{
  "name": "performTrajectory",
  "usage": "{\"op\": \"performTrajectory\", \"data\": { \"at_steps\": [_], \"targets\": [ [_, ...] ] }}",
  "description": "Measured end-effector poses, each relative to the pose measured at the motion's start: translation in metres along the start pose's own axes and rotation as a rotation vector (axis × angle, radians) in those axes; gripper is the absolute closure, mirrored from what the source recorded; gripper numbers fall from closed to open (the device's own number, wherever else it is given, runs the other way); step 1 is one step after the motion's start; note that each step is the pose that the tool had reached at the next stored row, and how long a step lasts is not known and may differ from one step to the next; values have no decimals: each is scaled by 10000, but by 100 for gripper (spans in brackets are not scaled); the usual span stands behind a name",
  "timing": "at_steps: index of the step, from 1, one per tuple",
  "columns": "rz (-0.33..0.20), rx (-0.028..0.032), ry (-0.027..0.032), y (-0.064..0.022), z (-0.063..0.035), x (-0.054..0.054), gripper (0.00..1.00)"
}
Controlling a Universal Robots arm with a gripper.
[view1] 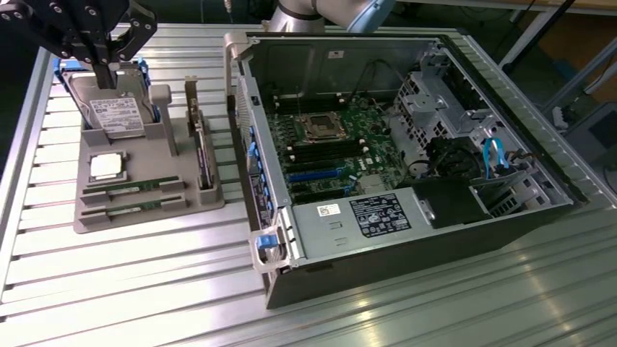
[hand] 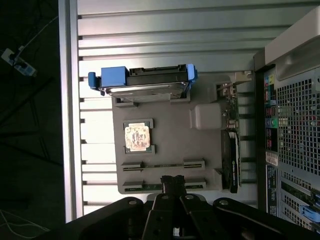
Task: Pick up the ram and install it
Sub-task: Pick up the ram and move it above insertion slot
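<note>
Two ram sticks lie in the slots of a grey parts tray (view1: 144,217): one ram (view1: 130,187) and a second ram (view1: 128,208) closer to the tray's front edge. From the wrist view they are thin green strips, the first ram (hand: 164,164) in full sight and the second ram (hand: 145,186) partly behind my fingertips. My gripper (view1: 102,66) hangs high above the tray, over the ram end, with its fingers together and nothing held. In the wrist view the gripper (hand: 172,181) points down at the tray.
The tray also holds a hard drive in a blue carrier (view1: 114,108), a square silver processor (view1: 106,166) and an upright expansion card (view1: 201,155). The open computer case (view1: 501,217) lies to the exterior view's right, its motherboard (view1: 328,144) exposed with dark memory slots (view1: 300,153).
</note>
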State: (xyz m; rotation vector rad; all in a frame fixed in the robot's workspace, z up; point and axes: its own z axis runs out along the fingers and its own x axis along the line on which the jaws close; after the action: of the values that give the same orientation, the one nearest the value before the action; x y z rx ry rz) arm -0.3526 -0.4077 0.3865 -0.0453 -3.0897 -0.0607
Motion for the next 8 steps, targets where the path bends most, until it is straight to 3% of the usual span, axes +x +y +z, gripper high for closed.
{"op": "performTrajectory", "data": {
  "at_steps": [8],
  "targets": [
    [0, -3, 0, 0, 0, 0, 90]
  ]
}}
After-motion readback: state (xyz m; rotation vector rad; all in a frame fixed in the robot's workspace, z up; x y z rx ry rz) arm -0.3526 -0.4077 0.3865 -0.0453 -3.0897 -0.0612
